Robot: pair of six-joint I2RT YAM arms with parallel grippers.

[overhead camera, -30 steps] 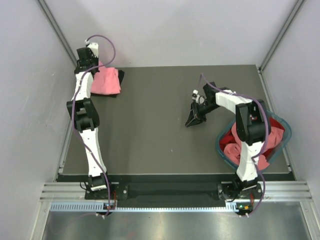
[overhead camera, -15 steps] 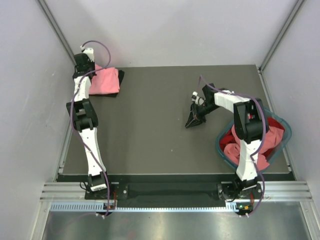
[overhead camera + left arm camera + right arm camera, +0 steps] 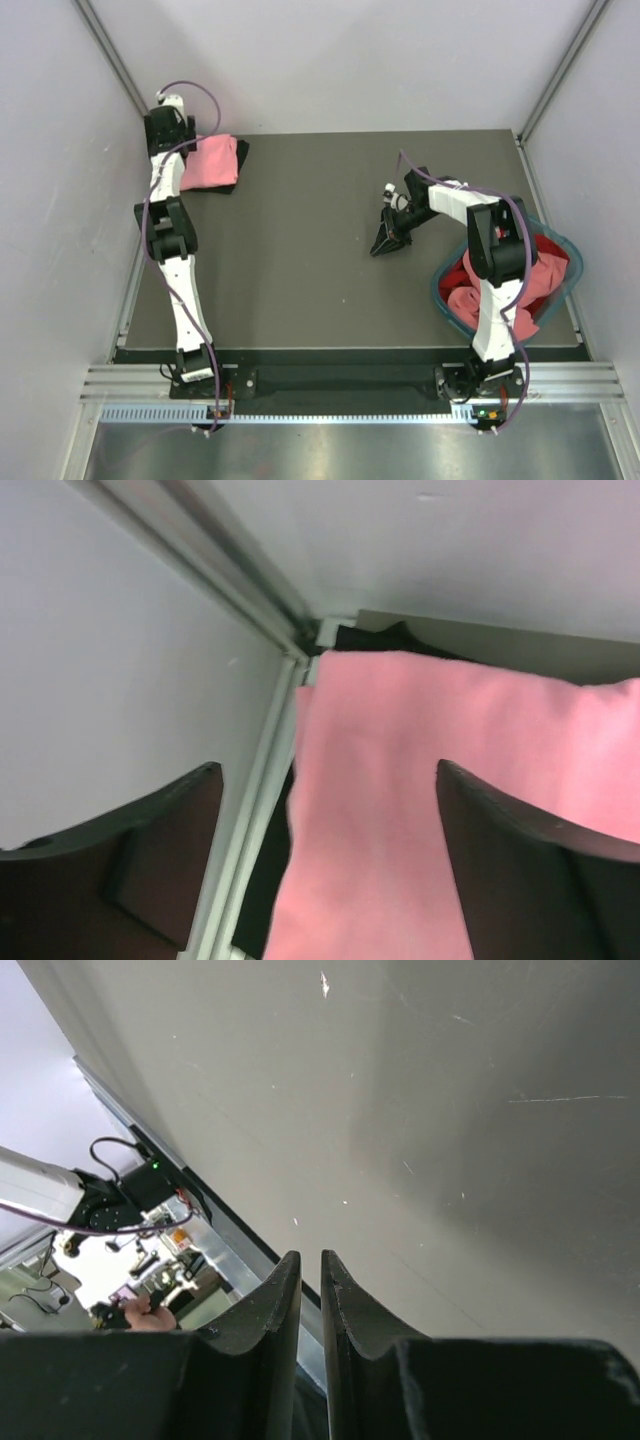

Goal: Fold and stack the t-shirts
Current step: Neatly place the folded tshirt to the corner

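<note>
Basket (image 3: 572,262), 4 o'clock: crumpled t-shirts (image 3: 470,300) inside. Left gripper (image 3: 328,768) spread above folded pink t-shirt (image 3: 212,162), 10 o'clock; right gripper (image 3: 310,1256) pressed together.

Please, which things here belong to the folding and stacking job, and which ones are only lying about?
Belong to the job: folded pink t-shirt, black t-shirt under it, red t-shirt and crumpled pink t-shirt inside the teal basket.
Only lying about: the teal basket itself, a mere container; the table.

Soft matt pink t-shirt (image 3: 400,780) cloth, scuffed matt table (image 3: 420,1110)
</note>
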